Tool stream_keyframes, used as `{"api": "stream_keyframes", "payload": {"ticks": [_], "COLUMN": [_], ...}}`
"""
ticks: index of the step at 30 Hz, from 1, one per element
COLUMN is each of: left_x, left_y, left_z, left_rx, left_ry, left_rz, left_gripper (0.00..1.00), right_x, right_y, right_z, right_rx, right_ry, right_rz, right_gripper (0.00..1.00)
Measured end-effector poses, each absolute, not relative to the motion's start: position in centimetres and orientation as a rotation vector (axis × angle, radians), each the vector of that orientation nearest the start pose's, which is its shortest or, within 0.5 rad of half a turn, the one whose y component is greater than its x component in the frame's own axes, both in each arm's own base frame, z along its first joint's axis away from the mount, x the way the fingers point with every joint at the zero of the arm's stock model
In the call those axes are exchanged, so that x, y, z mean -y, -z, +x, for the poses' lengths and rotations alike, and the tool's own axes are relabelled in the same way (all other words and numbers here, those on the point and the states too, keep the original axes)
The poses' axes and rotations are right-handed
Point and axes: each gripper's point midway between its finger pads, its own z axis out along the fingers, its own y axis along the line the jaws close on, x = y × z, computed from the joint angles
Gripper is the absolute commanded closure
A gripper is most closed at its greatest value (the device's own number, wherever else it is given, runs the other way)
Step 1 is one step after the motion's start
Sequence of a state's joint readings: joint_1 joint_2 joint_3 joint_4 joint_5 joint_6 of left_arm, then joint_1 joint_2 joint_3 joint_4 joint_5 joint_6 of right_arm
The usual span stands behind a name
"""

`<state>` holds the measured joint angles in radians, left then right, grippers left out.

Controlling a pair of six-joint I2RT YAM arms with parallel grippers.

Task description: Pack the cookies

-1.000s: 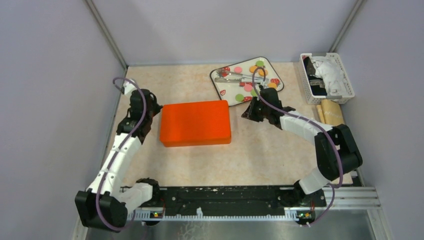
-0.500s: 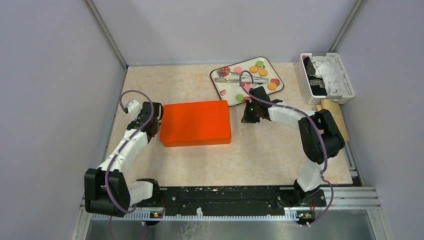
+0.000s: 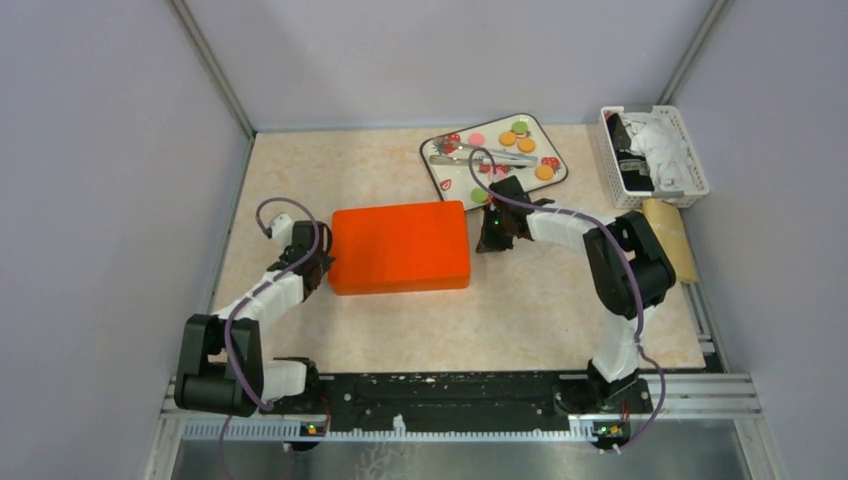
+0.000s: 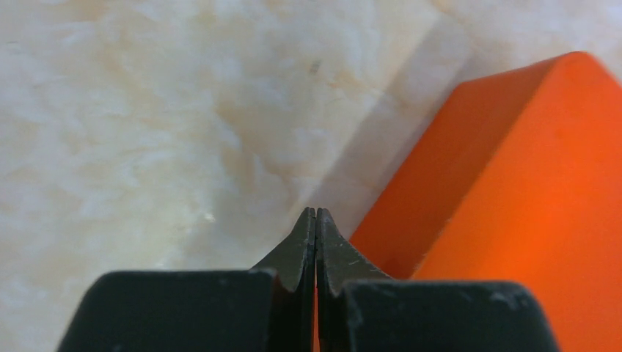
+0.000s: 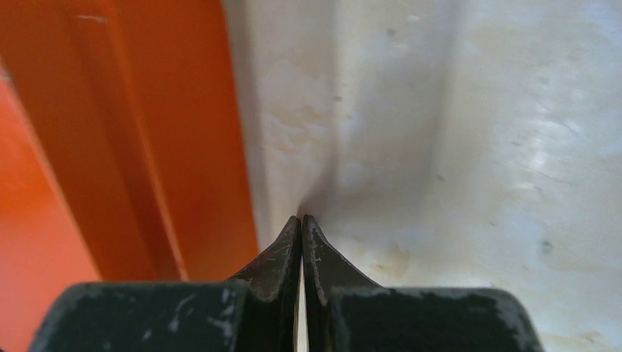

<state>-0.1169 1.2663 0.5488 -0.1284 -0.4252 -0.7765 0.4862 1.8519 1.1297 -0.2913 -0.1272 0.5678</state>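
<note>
The cookies are small orange, green and pink discs lying on a strawberry-print tray at the back, with metal tongs among them. A closed orange box lies in the middle of the table. My left gripper is shut and empty, low at the box's left side; the left wrist view shows its tips beside the box's corner. My right gripper is shut and empty, just right of the box; the right wrist view shows its tips next to the box's side.
A white basket holding white and black items stands at the back right. A brown roll lies in front of it. Grey walls close in the table on the left, back and right.
Both arms have folded lower. My left gripper slid nearer along the box's left side, and my right gripper moved down beside the box's right side. The box shifted slightly right.
</note>
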Motion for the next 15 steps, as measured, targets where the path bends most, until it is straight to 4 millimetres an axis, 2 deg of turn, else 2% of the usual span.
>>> {"api": "stream_keyframes", "payload": {"ticks": [5, 10, 15], "left_x": [1.6, 1.9, 2.2], "left_y": [-5.9, -7.7, -8.0], "left_z": [32.8, 33.4, 33.5], "left_rx": [-2.105, -2.044, -2.041], "left_ry": [0.131, 0.204, 0.228], "left_rz": [-0.861, -0.845, -0.833], "left_gripper": [1.0, 1.0, 1.0], "right_x": [-25.8, -26.5, -26.1], "right_y": [-2.4, -2.4, -2.4], "right_z": [34.7, 34.3, 34.2], "right_rx": [-2.661, -2.658, -2.662], "right_ry": [-0.591, -0.598, -0.51], "right_rz": [-0.021, -0.056, -0.044], "right_gripper": [1.0, 1.0, 1.0]}}
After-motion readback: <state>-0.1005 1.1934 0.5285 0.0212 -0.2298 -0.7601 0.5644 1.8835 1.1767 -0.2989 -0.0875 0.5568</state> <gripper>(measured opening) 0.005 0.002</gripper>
